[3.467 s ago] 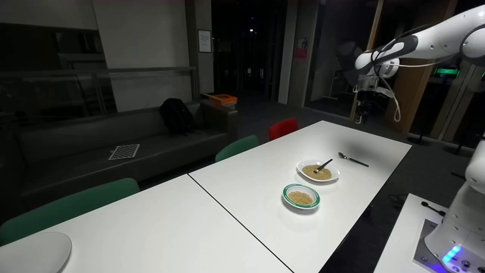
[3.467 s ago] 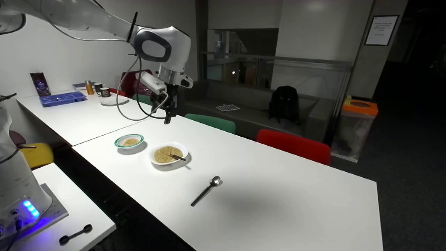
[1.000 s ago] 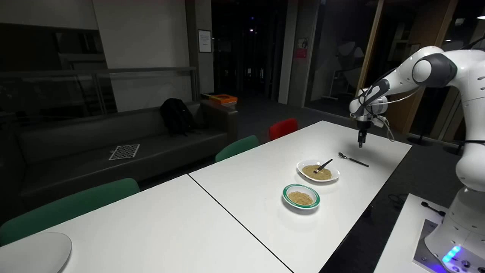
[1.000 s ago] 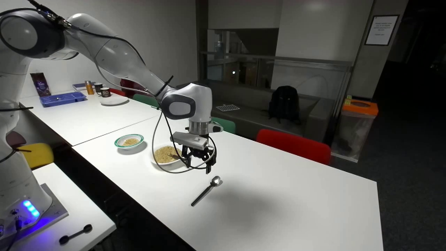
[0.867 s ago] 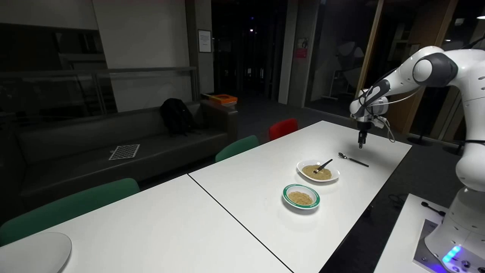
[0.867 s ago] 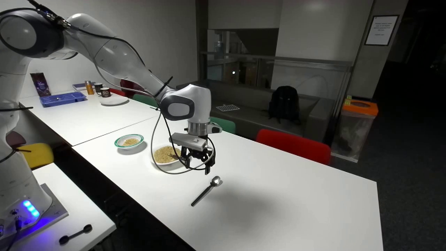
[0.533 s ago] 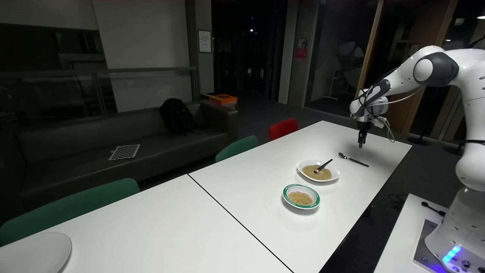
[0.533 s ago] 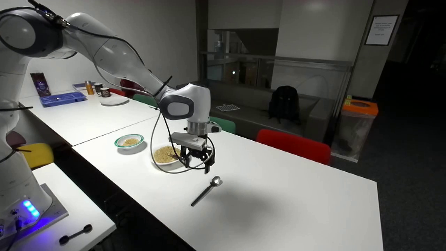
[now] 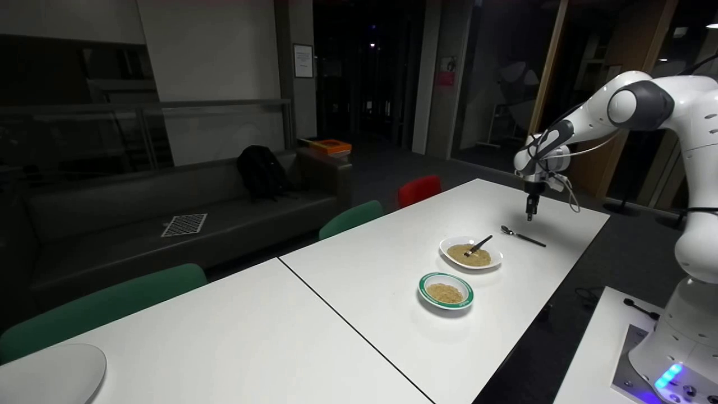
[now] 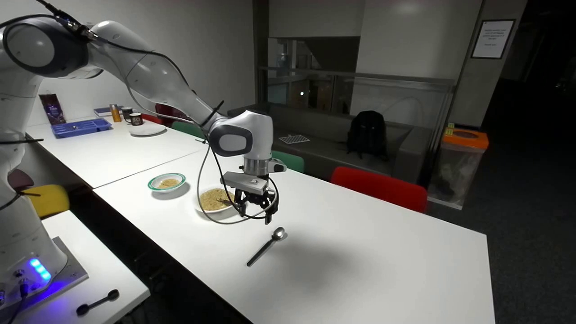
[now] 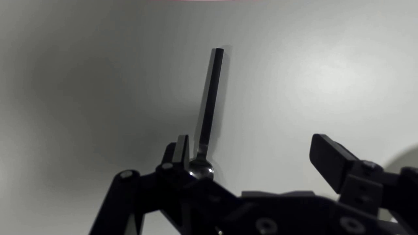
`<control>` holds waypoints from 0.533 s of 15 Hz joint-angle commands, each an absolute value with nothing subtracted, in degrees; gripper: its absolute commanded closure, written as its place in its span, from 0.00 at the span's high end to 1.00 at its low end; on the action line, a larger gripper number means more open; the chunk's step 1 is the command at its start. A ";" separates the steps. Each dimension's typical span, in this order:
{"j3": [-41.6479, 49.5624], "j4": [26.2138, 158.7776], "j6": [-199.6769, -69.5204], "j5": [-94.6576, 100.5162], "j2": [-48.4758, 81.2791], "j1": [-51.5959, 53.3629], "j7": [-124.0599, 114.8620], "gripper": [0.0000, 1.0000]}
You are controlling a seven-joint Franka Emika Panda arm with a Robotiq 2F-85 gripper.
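A spoon with a dark handle [image 11: 212, 98] and a shiny metal bowl lies flat on the white table. My black gripper [image 11: 250, 147] hangs above it with its jaws wide apart and nothing between them. In the wrist view the left finger [image 11: 182, 150] overlaps the spoon's bowl end, part of which is hidden. Both exterior views show the gripper [image 10: 255, 217] above the table, apart from the spoon [image 10: 265, 247]. Nearby stands a white oval dish [image 9: 497, 256] of grainy food, with a dark-handled utensil [image 9: 479, 245] resting in it. A green-rimmed bowl [image 9: 447, 306] of similar food is beyond.
A pale plate [image 10: 147, 130], a blue tray [image 10: 81, 128] and mugs [image 10: 136, 119] stand at the table's far end. Red [image 10: 380, 186] and green chairs line one long side. A black double-ended item [image 10: 97, 302] lies on the robot's own stand.
The arm has swung away from the bowls and come down over the spoon, its jaws staying apart. During the last second it has shifted only slightly. Spoon and bowls have not moved.
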State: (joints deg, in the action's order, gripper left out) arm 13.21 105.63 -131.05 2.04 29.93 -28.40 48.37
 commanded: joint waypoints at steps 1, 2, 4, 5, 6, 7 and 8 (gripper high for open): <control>12.49 103.18 -132.23 1.75 32.55 -29.50 48.45 1.00; 12.58 102.70 -132.35 1.97 33.31 -29.58 48.34 1.00; 12.59 101.93 -132.55 2.06 34.43 -29.88 48.36 1.00; 12.56 101.53 -132.67 2.03 35.05 -30.13 48.49 1.00; 12.46 101.06 -132.65 1.89 35.66 -30.44 48.66 1.00; 12.37 100.74 -132.79 1.82 36.20 -30.75 48.89 1.00; 12.36 100.32 -133.01 1.78 36.73 -30.95 48.76 1.00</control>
